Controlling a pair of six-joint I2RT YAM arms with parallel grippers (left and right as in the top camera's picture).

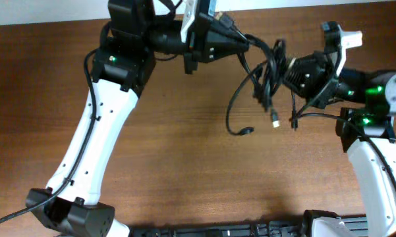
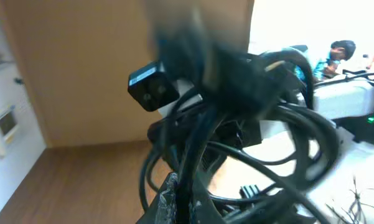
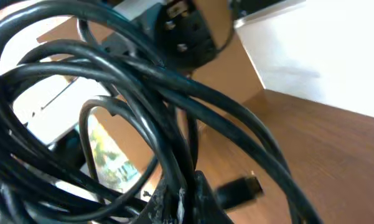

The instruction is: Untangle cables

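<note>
A tangle of thin black cables (image 1: pixel 269 74) hangs in the air between my two grippers, above the wooden table. Loose ends with small plugs dangle below it, one plug (image 1: pixel 275 120) in the middle. My left gripper (image 1: pixel 245 45) is shut on a strand at the bundle's upper left; in the left wrist view the cables (image 2: pixel 236 124) rise out of its jaws (image 2: pixel 188 196). My right gripper (image 1: pixel 283 74) is shut on the bundle's right side; in the right wrist view the cables (image 3: pixel 143 118) pass between its jaws (image 3: pixel 185 193), and a plug (image 3: pixel 239 188) hangs beside them.
The wooden table (image 1: pixel 184 171) spreads under both arms. The left arm's white link (image 1: pixel 95 131) crosses the table's left half. The right arm's base (image 1: pixel 372 118) stands at the right edge. A dark strip (image 1: pixel 237 230) runs along the front edge.
</note>
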